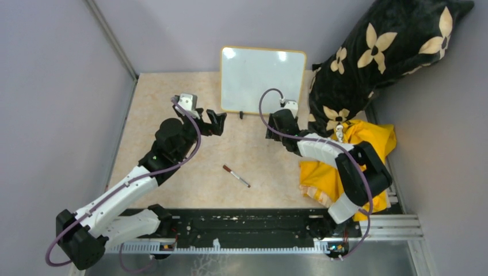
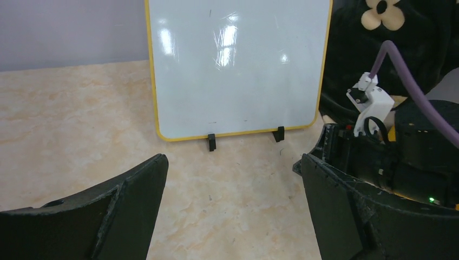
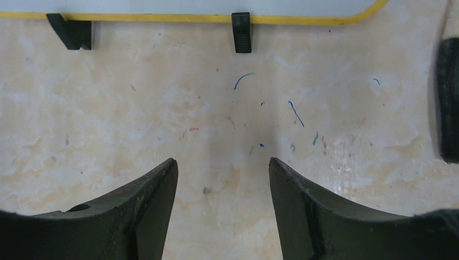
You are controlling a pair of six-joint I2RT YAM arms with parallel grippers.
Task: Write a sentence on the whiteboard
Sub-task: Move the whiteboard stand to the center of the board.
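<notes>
The whiteboard (image 1: 262,77) stands upright on its two black feet at the 12 o'clock edge of the table (image 1: 161,103), its glossy face showing only reflections: no sentence is on it, so the writing has not begun. The marker (image 1: 236,176) lies loose on the table at 6 o'clock from the board, well apart from both arms. The left arm's fingers (image 2: 135,206) are spread wide and hold nothing, hovering at 7 o'clock of the board; the right arm's fingers (image 3: 146,206) are likewise parted and empty at 5 o'clock, just beside the feet. A yellow cloth (image 1: 377,138) and a black floral cushion (image 1: 391,46) sit at 3 o'clock. Judging by this, picking up the marker, uncapping and writing all remain.
</notes>
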